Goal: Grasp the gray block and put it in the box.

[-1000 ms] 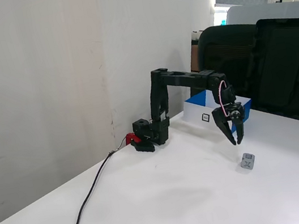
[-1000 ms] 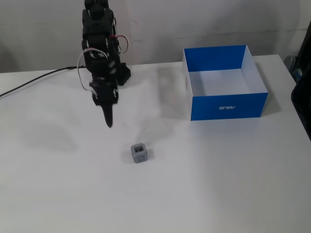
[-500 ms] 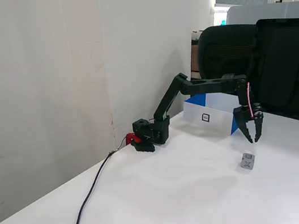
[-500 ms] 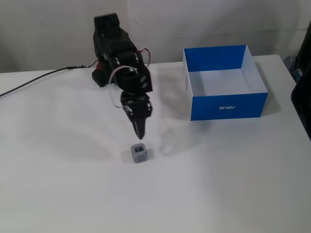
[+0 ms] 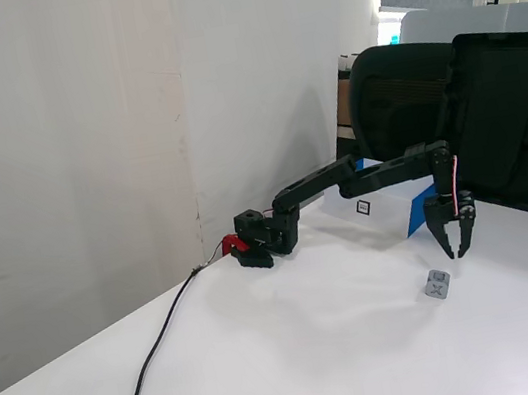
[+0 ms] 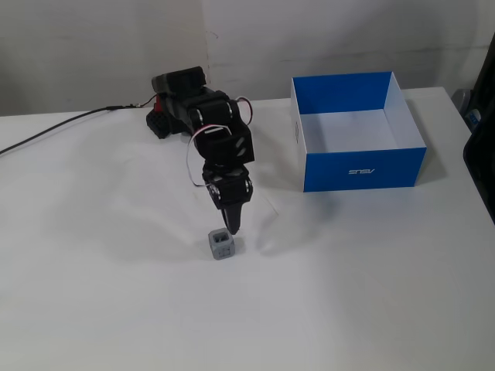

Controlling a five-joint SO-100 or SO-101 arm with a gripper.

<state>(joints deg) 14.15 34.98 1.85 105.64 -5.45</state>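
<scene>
The gray block [image 5: 438,285] is a tiny light-gray cube with a dark X mark, lying on the white table; it also shows in the other fixed view [image 6: 222,245]. My gripper [image 5: 457,253] points straight down and hangs just above and slightly behind the block, not touching it. Its fingers stand a little apart and hold nothing. In the other fixed view the gripper [image 6: 233,226] looks narrow, seen edge-on, with its tip just above the block. The box [image 6: 363,168] has blue sides and a white interior, is empty, and stands right of the arm. Its white front with the black marker [image 5: 364,206] shows behind the arm.
The arm's base [image 6: 166,116] sits at the back of the table, with a black cable [image 5: 158,352] running off to the left. A black office chair [image 5: 471,102] stands behind the table's far edge. White walls close the back.
</scene>
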